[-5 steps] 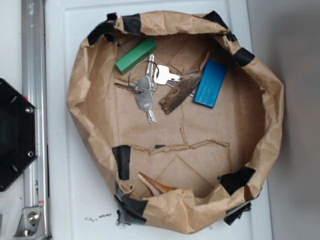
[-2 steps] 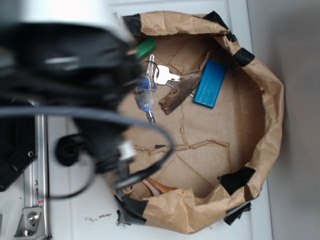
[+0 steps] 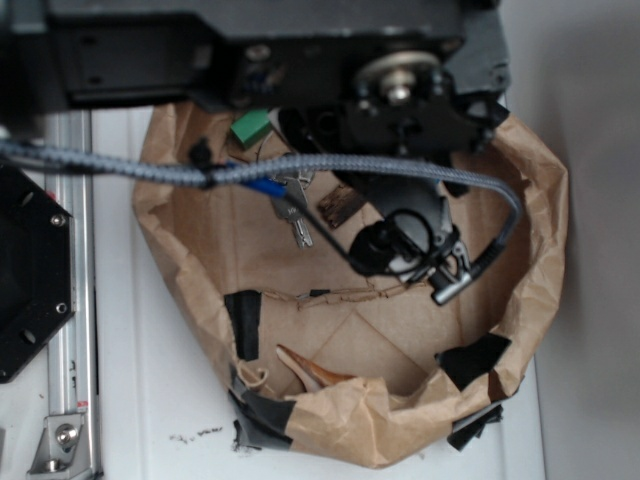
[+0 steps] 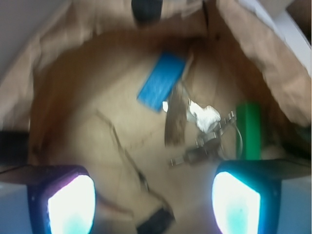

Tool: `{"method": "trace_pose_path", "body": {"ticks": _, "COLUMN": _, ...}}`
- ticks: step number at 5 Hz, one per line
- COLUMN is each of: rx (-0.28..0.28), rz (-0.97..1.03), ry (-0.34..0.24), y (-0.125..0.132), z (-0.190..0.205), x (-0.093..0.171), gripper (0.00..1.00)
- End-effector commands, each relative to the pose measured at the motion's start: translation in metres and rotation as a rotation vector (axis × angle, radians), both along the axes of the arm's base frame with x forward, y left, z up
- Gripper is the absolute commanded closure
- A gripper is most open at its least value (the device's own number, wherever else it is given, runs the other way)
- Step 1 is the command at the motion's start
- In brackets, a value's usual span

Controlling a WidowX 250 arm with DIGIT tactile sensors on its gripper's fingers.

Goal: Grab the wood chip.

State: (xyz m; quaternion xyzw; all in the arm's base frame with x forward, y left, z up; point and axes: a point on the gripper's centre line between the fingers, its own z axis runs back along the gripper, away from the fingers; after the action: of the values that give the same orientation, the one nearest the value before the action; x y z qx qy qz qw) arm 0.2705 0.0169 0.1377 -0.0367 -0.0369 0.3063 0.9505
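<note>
The gripper (image 4: 148,202) hangs with its jaws spread wide and nothing between them over the brown paper nest (image 3: 545,215); the wood chip (image 4: 175,119) lies ahead on the paper floor, between the blue block (image 4: 161,82) and the keys (image 4: 207,131); the green block (image 4: 248,129) sits beside the keys.

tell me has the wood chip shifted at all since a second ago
No, as far as it shows. The visible end of the wood chip still lies right of the keys in the paper basket; the arm hides the rest.

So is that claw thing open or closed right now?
Open. In the wrist view the gripper fingers sit wide apart with nothing between them; the wood chip lies beyond.
</note>
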Motion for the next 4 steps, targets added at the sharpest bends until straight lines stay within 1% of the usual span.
{"method": "trace_pose_path", "body": {"ticks": 1, "rx": 0.013, "rz": 0.010, "ry": 0.009, "y": 0.032, "z": -0.049, "x": -0.003, "gripper": 0.00}}
{"method": "trace_pose_path", "body": {"ticks": 2, "rx": 0.017, "rz": -0.075, "ry": 0.039, "y": 0.028, "z": -0.079, "x": 0.013, "gripper": 0.00}}
{"method": "trace_pose_path", "body": {"ticks": 3, "rx": 0.011, "rz": -0.119, "ry": 0.039, "y": 0.025, "z": -0.091, "x": 0.020, "gripper": 0.00}}
{"method": "trace_pose_path", "body": {"ticks": 4, "rx": 0.013, "rz": -0.125, "ry": 0.053, "y": 0.022, "z": -0.102, "x": 0.028, "gripper": 0.00}}
